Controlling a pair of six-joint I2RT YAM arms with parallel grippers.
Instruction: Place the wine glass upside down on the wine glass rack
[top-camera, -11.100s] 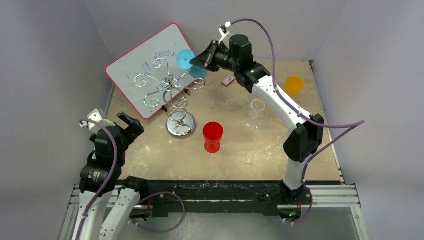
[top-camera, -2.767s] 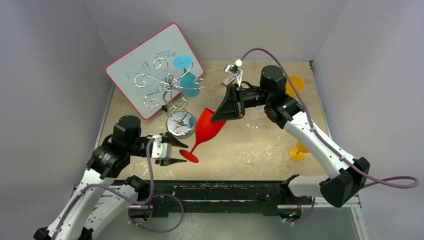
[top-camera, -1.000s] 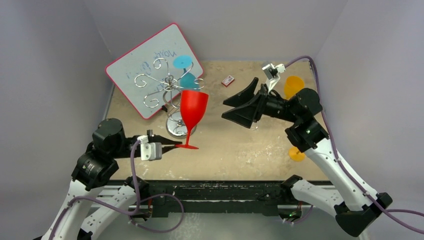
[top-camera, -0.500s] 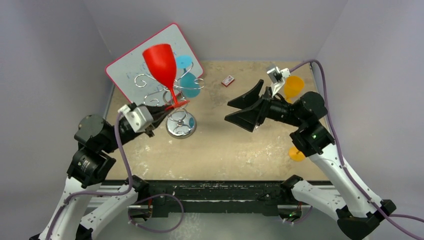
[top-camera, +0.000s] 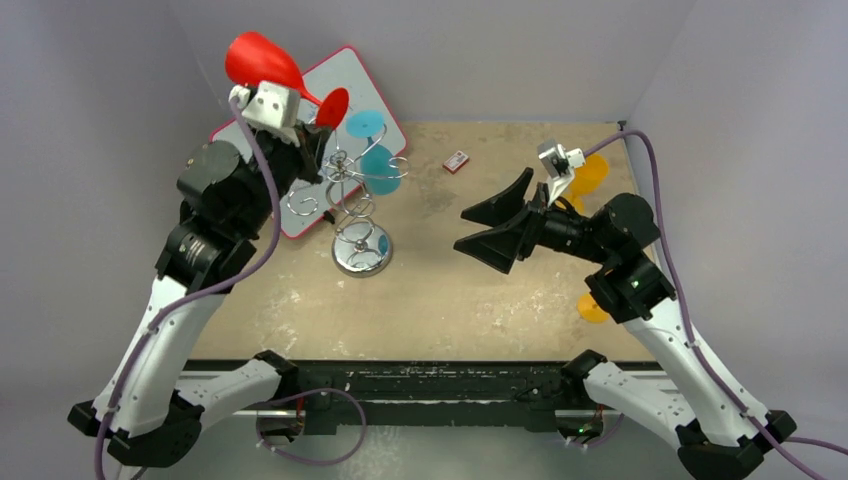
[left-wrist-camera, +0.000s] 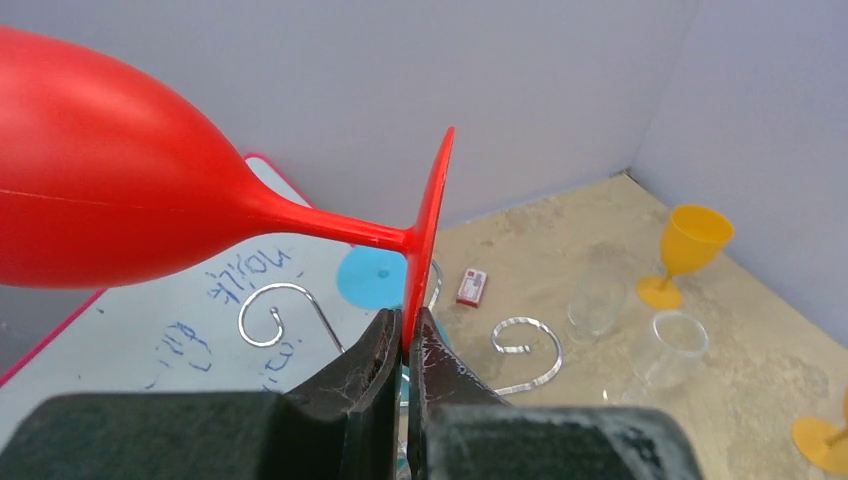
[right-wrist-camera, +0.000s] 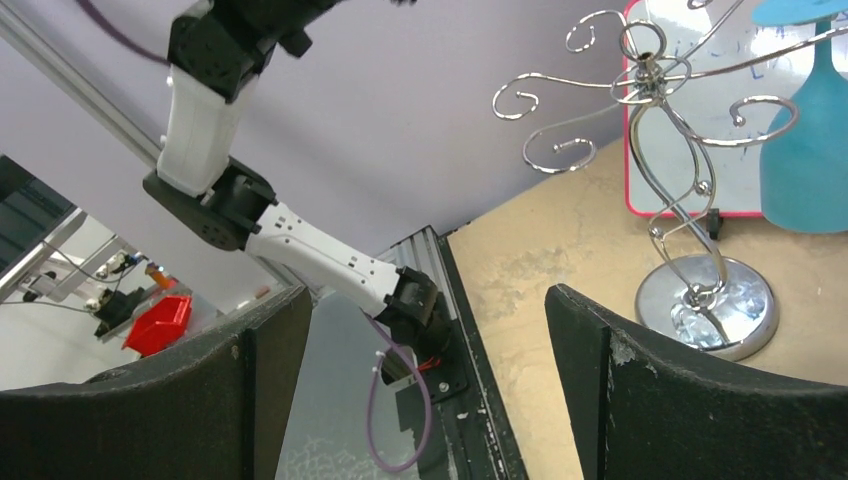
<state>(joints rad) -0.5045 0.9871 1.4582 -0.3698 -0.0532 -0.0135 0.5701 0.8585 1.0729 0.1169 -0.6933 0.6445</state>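
Wine glass: I see the red wine glass (top-camera: 262, 62) held up in the air at about 11 o'clock of the rack, over the top corner of the whiteboard. It lies nearly on its side, bowl towards 10 o'clock and foot towards the rack.
Grip on it: my left gripper (left-wrist-camera: 405, 335) is clamped tight on the rim of the glass's foot. In the left wrist view the foot stands edge-on between the two fingers.
Wine glass rack: the wine glass rack (top-camera: 345, 190) stands on the table on its round shiny base, apart from the red glass as far as I can tell.
Already hanging: a blue glass (top-camera: 378, 165) hangs upside down on the 1 o'clock side of the rack's post.
Right side: my right gripper (top-camera: 462, 230) hangs at 3 o'clock of the rack, fingers spread wide, holding nothing, pointed at the rack.
Whiteboard: the pink-framed whiteboard (top-camera: 262, 150) leans behind the rack at 11 o'clock.
Small items: a red-and-white box (top-camera: 457, 161) lies at 2 o'clock of the rack.
Far right: an orange glass (left-wrist-camera: 690, 245) and two clear glasses (left-wrist-camera: 595, 305) stand at 3 o'clock.
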